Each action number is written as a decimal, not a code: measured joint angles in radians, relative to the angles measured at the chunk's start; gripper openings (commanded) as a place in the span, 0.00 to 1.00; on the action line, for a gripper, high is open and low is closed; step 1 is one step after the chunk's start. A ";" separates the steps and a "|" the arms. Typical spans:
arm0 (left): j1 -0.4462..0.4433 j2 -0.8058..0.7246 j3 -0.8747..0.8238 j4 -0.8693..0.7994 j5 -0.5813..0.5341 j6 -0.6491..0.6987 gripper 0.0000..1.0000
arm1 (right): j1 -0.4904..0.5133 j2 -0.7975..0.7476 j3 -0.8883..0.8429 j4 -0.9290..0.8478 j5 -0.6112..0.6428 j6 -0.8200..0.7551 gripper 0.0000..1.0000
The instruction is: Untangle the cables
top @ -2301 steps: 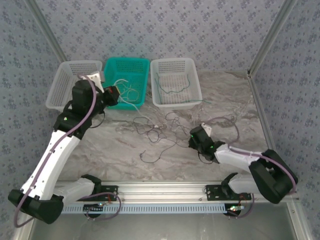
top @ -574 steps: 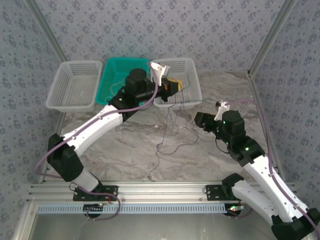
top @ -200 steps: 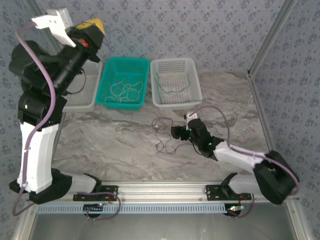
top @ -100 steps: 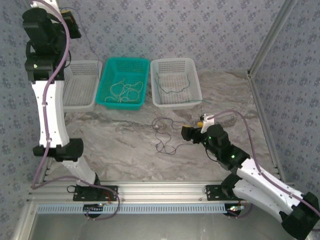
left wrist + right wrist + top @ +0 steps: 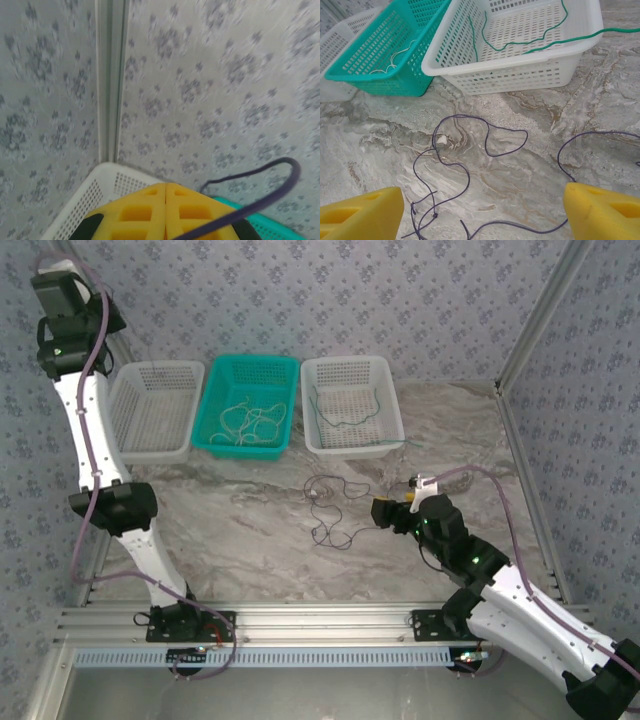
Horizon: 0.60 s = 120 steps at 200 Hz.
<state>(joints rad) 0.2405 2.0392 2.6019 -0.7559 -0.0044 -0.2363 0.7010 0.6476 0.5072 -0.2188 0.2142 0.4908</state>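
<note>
Low over the near worktop point(image 5: 520, 170), the right gripper point(image 5: 484, 195) hangs spread wide, grasping nothing. Just ahead, the purple cable point(image 5: 461, 116) lies in loose loops. Beyond, the green cable point(image 5: 572, 39) sits in the white basket point(image 5: 520, 75), one end trailing out, and pale cables point(image 5: 245, 425) lie in the teal basket point(image 5: 375, 75). High in the far-left corner, the left gripper point(image 5: 165, 192) is clenched. A purple strand point(image 5: 280, 162) arches before it; whether it is pinched I cannot tell.

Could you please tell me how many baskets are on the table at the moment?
3. They stand in a row at the far side: the left white basket, the teal basket in the middle holding pale cables, and the right white basket holding a green cable. None seems hidden.
</note>
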 measured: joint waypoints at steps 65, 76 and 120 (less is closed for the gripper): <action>0.000 0.126 -0.215 -0.114 0.033 -0.013 0.02 | 0.000 0.001 0.000 0.000 0.000 0.027 0.85; 0.001 0.145 -0.267 -0.121 0.042 -0.020 0.08 | 0.000 0.001 0.000 -0.001 0.000 0.030 0.85; 0.009 0.190 -0.329 -0.156 0.064 -0.059 0.65 | 0.002 0.001 0.000 -0.003 0.000 0.038 0.85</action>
<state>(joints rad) 0.2493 2.2292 2.2726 -0.9119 0.0597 -0.2955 0.7033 0.6487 0.5076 -0.2214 0.2142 0.5289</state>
